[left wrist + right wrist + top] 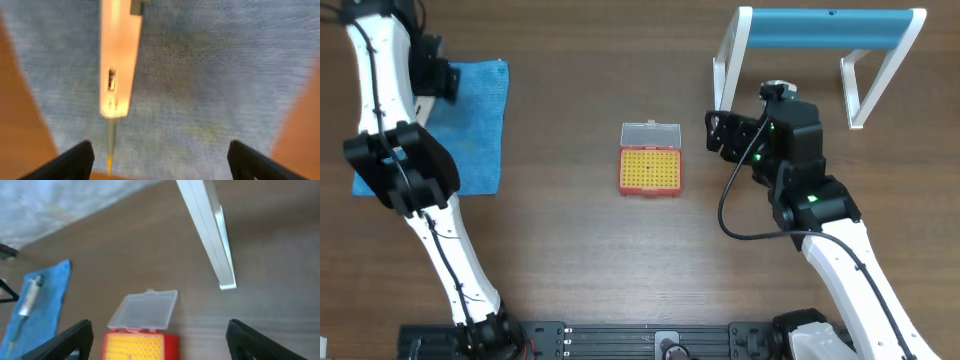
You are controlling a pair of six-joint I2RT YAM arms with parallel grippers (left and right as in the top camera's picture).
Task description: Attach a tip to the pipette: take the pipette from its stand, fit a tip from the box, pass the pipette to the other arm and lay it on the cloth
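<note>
The white pipette (117, 60) lies on the blue cloth (210, 80) with a yellow tip (109, 161) on its end. My left gripper (160, 162) hovers just above it, open and holding nothing; the pipette sits closer to one finger (75, 160). From above, the left gripper (435, 78) is over the cloth (475, 130) at the far left. The right wrist view takes in the pipette (27, 297) on the cloth (45, 287) from afar. My right gripper (717, 133) is open and empty beside the stand (820, 30).
The red tip box (650, 172) of yellow tips stands mid-table with its clear lid (145, 310) folded back. The white-and-blue stand has a leg (207, 235) near my right gripper. Bare wooden table (570, 260) lies between the arms.
</note>
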